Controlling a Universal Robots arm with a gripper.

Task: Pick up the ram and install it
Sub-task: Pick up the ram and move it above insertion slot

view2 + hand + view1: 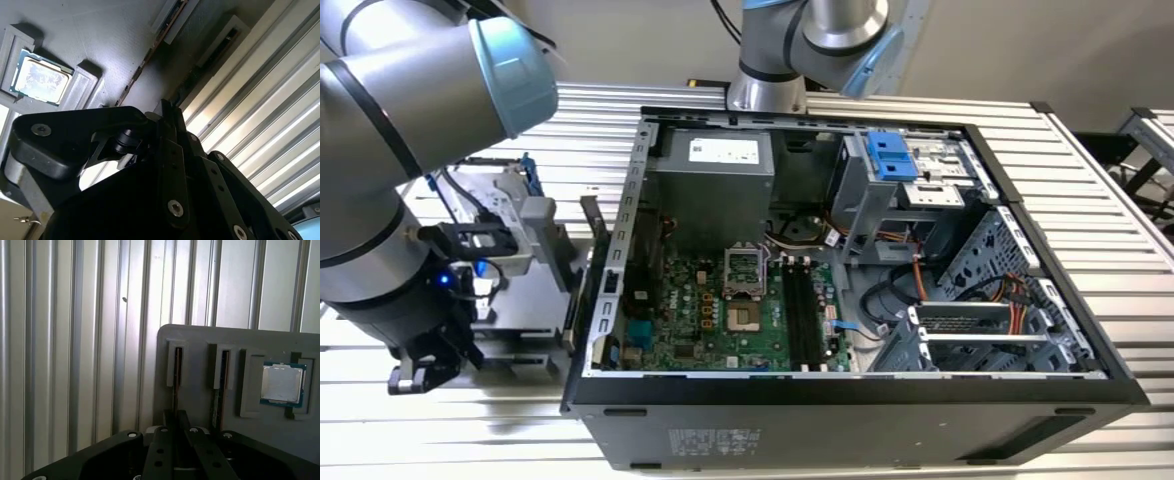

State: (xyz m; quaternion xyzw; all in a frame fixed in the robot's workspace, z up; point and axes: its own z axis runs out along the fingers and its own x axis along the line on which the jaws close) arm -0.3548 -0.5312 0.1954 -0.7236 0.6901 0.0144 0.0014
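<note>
Two sticks stood on edge in a grey tray [200, 340] on the ribbed desk [75, 340], with a processor [282, 384] lying flat beside them. The ram [174, 390] sat in its slot in line with the hand [176, 416], which hung at its middle. Whether the hand was spread or already pinching it, I could not tell.

The likely trouble was this: a grip taken near one end rather than the middle would probably let the ram tilt and bind in its slot as it came up. A hand slightly off line could also knock the other stick [218, 395], just beside.

The ram's thin edge faced up. Its long axis lay level — parallel to the desk's ribs and to its neighbour — and reached out on both sides of the hand.
</note>
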